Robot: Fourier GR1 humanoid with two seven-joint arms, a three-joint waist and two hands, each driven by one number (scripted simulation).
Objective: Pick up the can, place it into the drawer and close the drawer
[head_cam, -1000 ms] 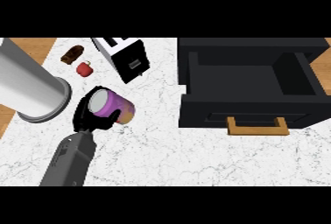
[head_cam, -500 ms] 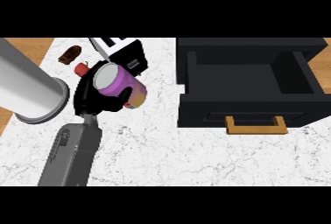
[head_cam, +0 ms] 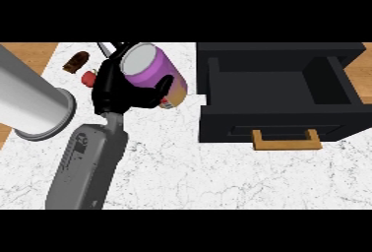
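1. My left hand (head_cam: 120, 93) curls around the purple can (head_cam: 156, 69), held above the counter (head_cam: 181, 172).
2. The can tilts, its top toward me.
3. The open drawer (head_cam: 280, 83) lies to the right, handle (head_cam: 286, 141) near.

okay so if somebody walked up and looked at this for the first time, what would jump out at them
Most likely the purple can near the top centre, with the left hand curled round it. Next, the open black drawer at the right, its tan handle facing the lower edge. A big grey cylinder lies at the left edge.
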